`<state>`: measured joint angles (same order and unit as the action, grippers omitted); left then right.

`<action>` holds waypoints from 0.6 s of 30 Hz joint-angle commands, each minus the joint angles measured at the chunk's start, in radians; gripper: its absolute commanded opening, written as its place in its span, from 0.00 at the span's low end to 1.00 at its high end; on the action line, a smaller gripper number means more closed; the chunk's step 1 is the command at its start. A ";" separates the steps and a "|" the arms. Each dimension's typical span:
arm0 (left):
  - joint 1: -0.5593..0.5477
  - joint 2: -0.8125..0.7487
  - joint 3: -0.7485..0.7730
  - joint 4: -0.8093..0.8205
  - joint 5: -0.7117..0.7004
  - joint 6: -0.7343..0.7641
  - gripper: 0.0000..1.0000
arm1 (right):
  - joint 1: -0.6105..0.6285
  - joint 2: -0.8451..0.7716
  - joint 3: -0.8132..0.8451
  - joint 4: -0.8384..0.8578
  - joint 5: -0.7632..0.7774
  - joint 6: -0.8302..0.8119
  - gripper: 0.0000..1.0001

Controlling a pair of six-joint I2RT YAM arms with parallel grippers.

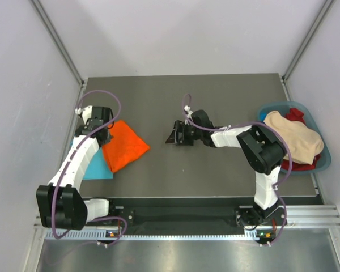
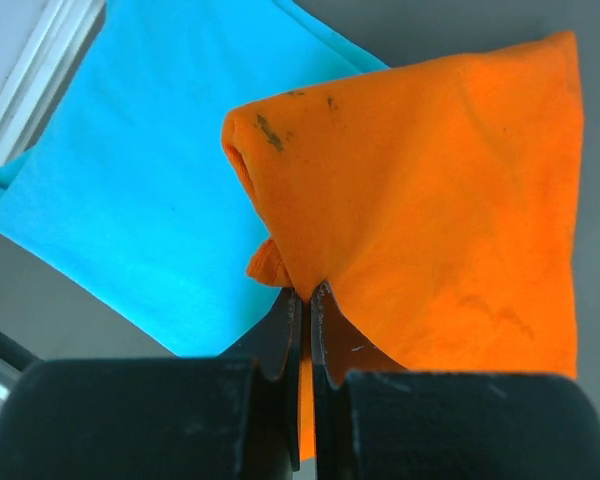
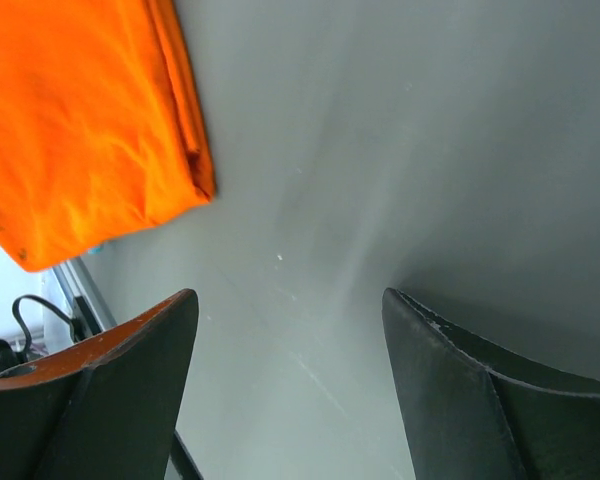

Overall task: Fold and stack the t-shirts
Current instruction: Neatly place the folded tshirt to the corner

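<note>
The folded orange t-shirt (image 1: pixel 124 146) lies at the table's left, partly over the folded turquoise t-shirt (image 1: pixel 96 165). My left gripper (image 1: pixel 99 131) is at the middle of the orange shirt's left edge. In the left wrist view it (image 2: pixel 307 295) is shut on a pinch of the orange t-shirt (image 2: pixel 450 190), with the turquoise t-shirt (image 2: pixel 150 180) flat underneath to the left. My right gripper (image 1: pixel 173 136) is open and empty over the bare table middle. Its wrist view shows both fingers (image 3: pixel 450 370) wide apart and the orange t-shirt (image 3: pixel 80 120) at the upper left.
A blue basket (image 1: pixel 323 161) at the right edge holds a beige cloth (image 1: pixel 294 139) and red cloth (image 1: pixel 296 115). White walls enclose the dark grey table (image 1: pixel 215 102) on three sides. The arm bases stand on a rail at the near edge.
</note>
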<state>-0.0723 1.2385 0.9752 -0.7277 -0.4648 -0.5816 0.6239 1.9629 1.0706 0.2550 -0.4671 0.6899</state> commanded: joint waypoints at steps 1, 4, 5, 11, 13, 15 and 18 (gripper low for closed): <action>0.009 -0.037 0.080 -0.051 -0.073 -0.029 0.00 | -0.027 -0.055 -0.047 0.013 -0.005 -0.023 0.75; 0.031 -0.062 0.089 -0.137 -0.156 -0.069 0.00 | -0.042 -0.076 -0.075 0.021 -0.016 -0.029 0.75; 0.048 -0.071 0.083 -0.148 -0.164 -0.076 0.00 | -0.047 -0.081 -0.083 0.023 -0.022 -0.032 0.75; 0.298 -0.209 -0.100 -0.161 -0.031 -0.130 0.00 | -0.055 -0.101 -0.098 0.038 -0.054 -0.035 0.75; 0.315 -0.284 -0.150 -0.125 -0.046 -0.150 0.00 | -0.055 -0.113 -0.103 0.038 -0.054 -0.038 0.75; 0.316 -0.321 -0.145 -0.141 -0.070 -0.202 0.00 | -0.058 -0.121 -0.106 0.038 -0.057 -0.041 0.75; 0.318 -0.327 -0.167 -0.159 -0.098 -0.273 0.00 | -0.064 -0.128 -0.109 0.035 -0.067 -0.044 0.75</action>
<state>0.2398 0.9306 0.8154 -0.8776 -0.5140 -0.7635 0.5755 1.8912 0.9684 0.2726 -0.5148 0.6693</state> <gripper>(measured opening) 0.031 0.753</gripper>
